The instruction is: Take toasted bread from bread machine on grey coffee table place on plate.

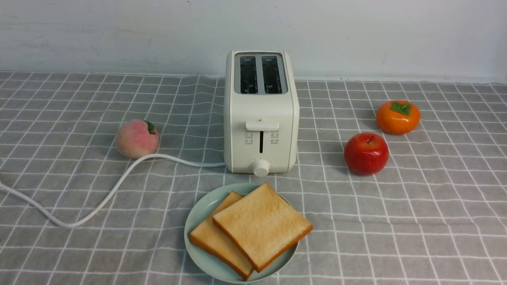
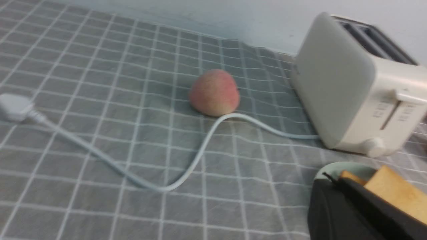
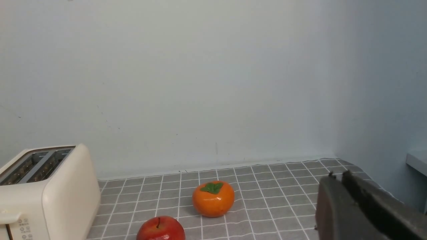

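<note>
Grey coffee table (image 1: 396, 237), white-gridded cloth, bearing a cream-white two-slot toaster (image 1: 261, 111). Round pale-green plate (image 1: 206, 206) before it, with two square golden toast slices (image 1: 263, 227), overlapping. Left gripper (image 2: 328, 176): fingers together. Right gripper (image 3: 338, 175): blurred; whether parted, cannot tell.

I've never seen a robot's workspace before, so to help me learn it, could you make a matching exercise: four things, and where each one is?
1. toaster
2. peach
3. persimmon
4. two toast slices

A. on the round green plate
B. behind the red apple
C. right behind the plate, slots empty
D. left of the toaster, by the white cord

Pairs: 1-C; 2-D; 3-B; 4-A
</note>
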Motion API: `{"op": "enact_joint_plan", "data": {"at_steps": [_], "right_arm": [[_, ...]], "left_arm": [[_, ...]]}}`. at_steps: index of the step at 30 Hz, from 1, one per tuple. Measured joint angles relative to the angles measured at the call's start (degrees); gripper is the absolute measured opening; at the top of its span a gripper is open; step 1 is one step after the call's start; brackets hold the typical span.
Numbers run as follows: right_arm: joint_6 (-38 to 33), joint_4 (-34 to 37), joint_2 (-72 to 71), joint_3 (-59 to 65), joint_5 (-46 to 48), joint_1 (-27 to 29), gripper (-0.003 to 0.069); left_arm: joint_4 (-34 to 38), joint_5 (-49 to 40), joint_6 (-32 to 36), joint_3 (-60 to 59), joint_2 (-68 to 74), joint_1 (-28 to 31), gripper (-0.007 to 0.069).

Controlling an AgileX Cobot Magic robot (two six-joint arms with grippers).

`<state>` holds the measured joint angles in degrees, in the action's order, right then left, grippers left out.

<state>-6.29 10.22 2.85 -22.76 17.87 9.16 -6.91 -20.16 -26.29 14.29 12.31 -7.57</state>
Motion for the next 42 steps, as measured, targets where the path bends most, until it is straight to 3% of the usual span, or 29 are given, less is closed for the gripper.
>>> {"op": "enact_joint_plan", "data": {"at_steps": [4,8,42], "right_arm": [[0.0,0.0,0.0,0.0,0.0,0.0,0.0036],[0.0,0.0,-0.1,0.0,-0.2,0.0,0.0043],[-0.2,0.0,-0.1,0.0,0.1,0.0,0.0092]], "left_arm": [[0.0,-0.1,0.0,-10.0,-9.8,3.9,-0.0003],[0.1,-1.3,0.0,-15.7,-12.8,3.8,-0.0001],[0.4,-2.0,0.0,-16.0,-12.9,3.3,0.0020]]}}
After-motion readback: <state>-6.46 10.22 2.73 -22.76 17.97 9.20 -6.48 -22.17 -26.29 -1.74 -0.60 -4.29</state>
